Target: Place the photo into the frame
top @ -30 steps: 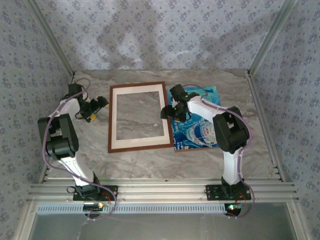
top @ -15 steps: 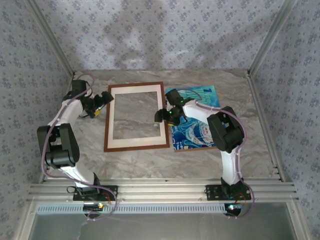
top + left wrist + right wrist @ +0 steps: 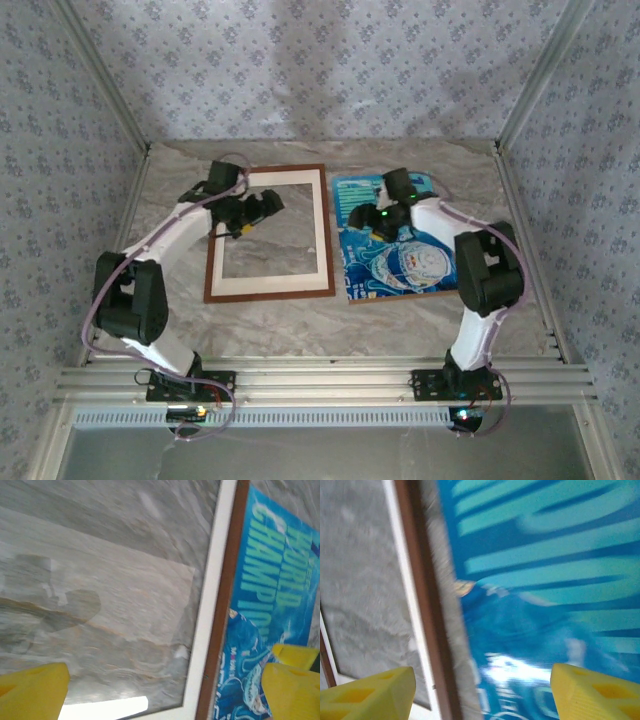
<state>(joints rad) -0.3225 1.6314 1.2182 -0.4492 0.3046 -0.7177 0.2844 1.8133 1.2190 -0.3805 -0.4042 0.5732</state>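
A reddish-brown frame (image 3: pixel 268 297) with a cream mat (image 3: pixel 270 285) lies flat on a grey marbled desk (image 3: pixel 300 325). The blue photo (image 3: pixel 400 265) lies flat just to the frame's right, edge beside edge, outside it. The left pincer (image 3: pixel 258 214) hovers over the upper left of the frame's opening, its yellow fingers (image 3: pixel 30 690) spread wide with nothing between them, while the right pincer (image 3: pixel 362 222) hangs over the photo's upper left part near the frame's right side, its own yellow fingers (image 3: pixel 370 695) also wide apart and gripping nothing.
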